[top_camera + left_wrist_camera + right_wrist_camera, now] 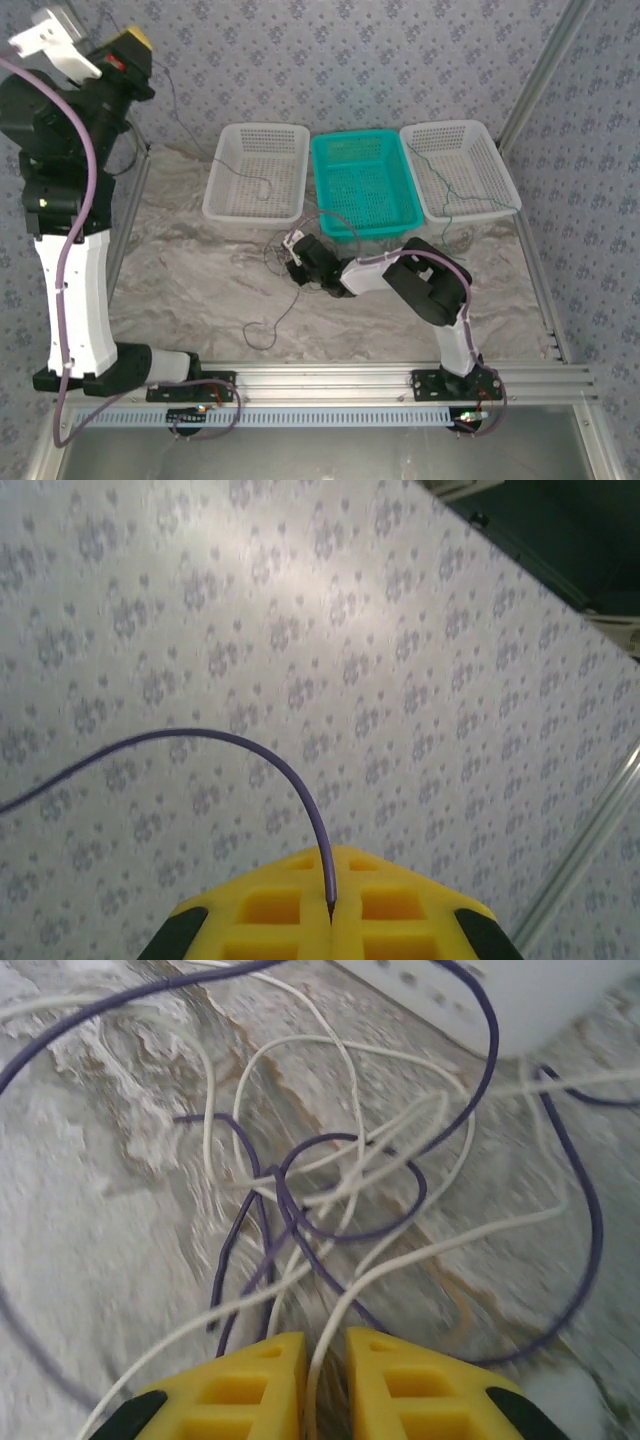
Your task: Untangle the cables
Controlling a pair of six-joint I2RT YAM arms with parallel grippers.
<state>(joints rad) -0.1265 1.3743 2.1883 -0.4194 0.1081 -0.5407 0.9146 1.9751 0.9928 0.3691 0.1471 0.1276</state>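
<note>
The cables lie as a tangle (283, 256) of thin purple and white wires (320, 1190) on the marbled table, just in front of the baskets. My right gripper (297, 244) is down at this tangle. Its yellow jaws (325, 1340) stand a narrow gap apart, and one white cable (341, 1311) runs between them without being pinched. My left gripper (130, 42) is raised high at the far left, facing the wall. It (333, 854) is shut on a purple cable (200, 734) that arcs away to the left. A green cable (441, 186) lies in the right basket.
Three baskets stand in a row at the back: white (255, 128), teal (355, 136) and white (445, 126). A loose cable loop (262, 335) lies nearer the arm bases. Aluminium frame posts (540, 80) border the table on the right.
</note>
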